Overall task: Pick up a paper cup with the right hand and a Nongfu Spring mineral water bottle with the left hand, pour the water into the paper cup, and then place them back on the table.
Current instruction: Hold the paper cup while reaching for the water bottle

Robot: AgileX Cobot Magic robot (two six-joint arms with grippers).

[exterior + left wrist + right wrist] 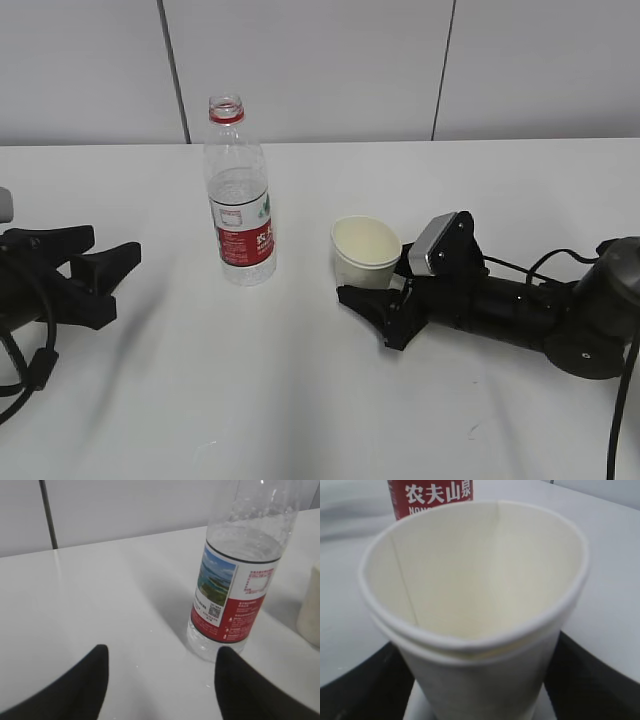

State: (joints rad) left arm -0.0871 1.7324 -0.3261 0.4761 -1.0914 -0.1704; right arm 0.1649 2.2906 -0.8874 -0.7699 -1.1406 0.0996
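- Two arms low over the table point(300, 400) in the exterior view: left hand point(95, 268) hovering by the left edge with fingers spread, gripping nothing; right hand point(380, 300) reaching in from the right edge, fingers sitting either side of the paper cup point(365, 250) at its base.
- Standing upright toward the far edge, left of the cup and apart from it: Nongfu Spring mineral water bottle point(240, 195), uncapped, water point(238, 188) filling roughly the lower half.
- Showing in the left wrist view: both dark fingertips point(85, 685) spread wide, bottle ahead of the right-hand one, not touching either.
- Filling the right wrist view: cup mouth between two dark fingers point(590, 680) just closing on its sides; red bottle label peeking behind the rim.
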